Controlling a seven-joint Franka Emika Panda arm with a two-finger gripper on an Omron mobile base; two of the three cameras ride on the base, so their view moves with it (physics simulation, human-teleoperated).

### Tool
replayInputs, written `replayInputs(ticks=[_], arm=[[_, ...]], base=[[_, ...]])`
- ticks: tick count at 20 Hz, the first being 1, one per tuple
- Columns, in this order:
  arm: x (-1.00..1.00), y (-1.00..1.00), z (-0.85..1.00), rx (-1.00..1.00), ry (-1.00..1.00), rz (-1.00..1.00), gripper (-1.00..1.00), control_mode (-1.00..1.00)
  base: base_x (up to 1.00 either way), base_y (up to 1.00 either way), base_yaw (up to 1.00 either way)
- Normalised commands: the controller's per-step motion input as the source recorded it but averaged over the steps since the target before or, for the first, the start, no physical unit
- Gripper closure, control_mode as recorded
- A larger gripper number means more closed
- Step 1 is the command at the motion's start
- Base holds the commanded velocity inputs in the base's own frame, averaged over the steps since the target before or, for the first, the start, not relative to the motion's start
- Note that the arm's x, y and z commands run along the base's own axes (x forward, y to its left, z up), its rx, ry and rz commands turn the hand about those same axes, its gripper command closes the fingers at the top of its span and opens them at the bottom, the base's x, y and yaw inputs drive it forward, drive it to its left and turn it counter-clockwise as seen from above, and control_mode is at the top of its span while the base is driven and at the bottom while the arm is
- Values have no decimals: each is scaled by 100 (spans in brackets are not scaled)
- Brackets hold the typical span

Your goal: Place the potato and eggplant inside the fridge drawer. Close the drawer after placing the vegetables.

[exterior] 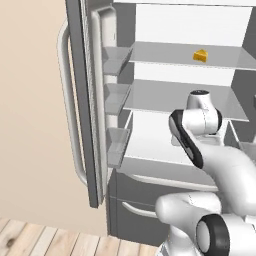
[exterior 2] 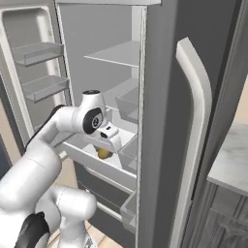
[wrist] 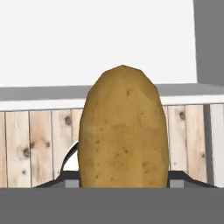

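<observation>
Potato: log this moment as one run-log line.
potato | held in end effector, shut on it | over open fridge drawer | cheese wedge on upper shelf | eggplant unseen

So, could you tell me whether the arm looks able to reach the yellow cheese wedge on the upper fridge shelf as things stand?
Probably not yet: the pincer is shut on the brown oval potato, low over the open grey fridge drawer. The yellow cheese wedge sits unobstructed two shelves up.

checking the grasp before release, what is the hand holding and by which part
The hand holds the potato by its lower end, over the open fridge drawer.
</observation>
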Motion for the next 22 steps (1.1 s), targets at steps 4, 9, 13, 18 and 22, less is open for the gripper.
replayInputs(ticks=[4,9,13,18,22], arm=[[69,0,-55,0,6,0,100,-100],[47,0,-78,0,0,1,100,-100],[40,0,-55,1,0,4,100,-100],[36,-1,-27,0,4,6,100,-100],[-9,0,-46,0,0,2,100,-100]], base=[[0,0,0],[0,0,0],[0,0,0],[0,0,0],[0,0,0]])
